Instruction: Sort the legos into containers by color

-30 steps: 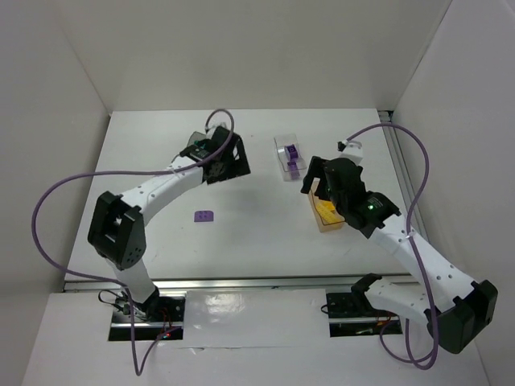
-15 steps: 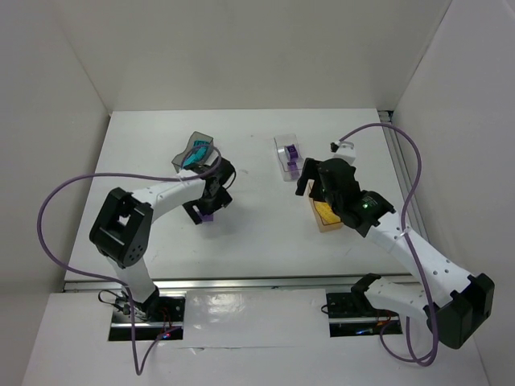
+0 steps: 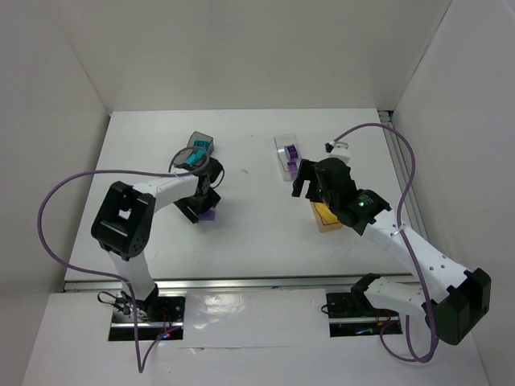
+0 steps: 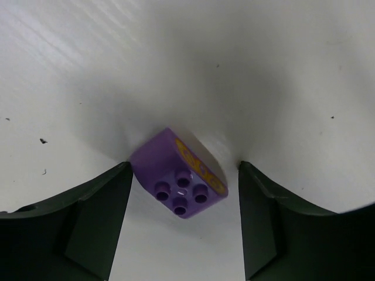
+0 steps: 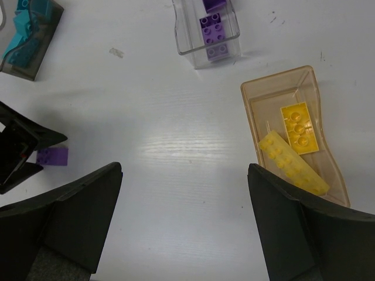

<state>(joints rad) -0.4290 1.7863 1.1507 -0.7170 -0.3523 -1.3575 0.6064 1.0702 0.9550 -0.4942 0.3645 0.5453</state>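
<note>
A rounded purple lego (image 4: 179, 174) with a yellow print lies on the table between the open jaws of my left gripper (image 4: 184, 171), close to the left finger. In the top view the left gripper (image 3: 204, 209) stands over this lego (image 3: 210, 215). My right gripper (image 5: 184, 175) is open and empty. It hovers above bare table (image 3: 306, 178) between the clear tub and the amber tub. The smoky grey tub (image 3: 201, 141) holds teal legos (image 5: 17, 35). The clear tub (image 5: 183, 35) holds purple legos (image 5: 212, 30). The amber tub (image 5: 258, 111) holds two yellow legos (image 5: 293, 161).
White walls enclose the table on the left, back and right. Purple cables loop from both arms. The left arm's black gripper (image 5: 17, 149) shows at the left edge of the right wrist view, next to the purple lego (image 5: 51, 156).
My left gripper has moved from the grey tub towards the near side and down over the purple lego. My right gripper has shifted a little to the left and away from the amber tub.
</note>
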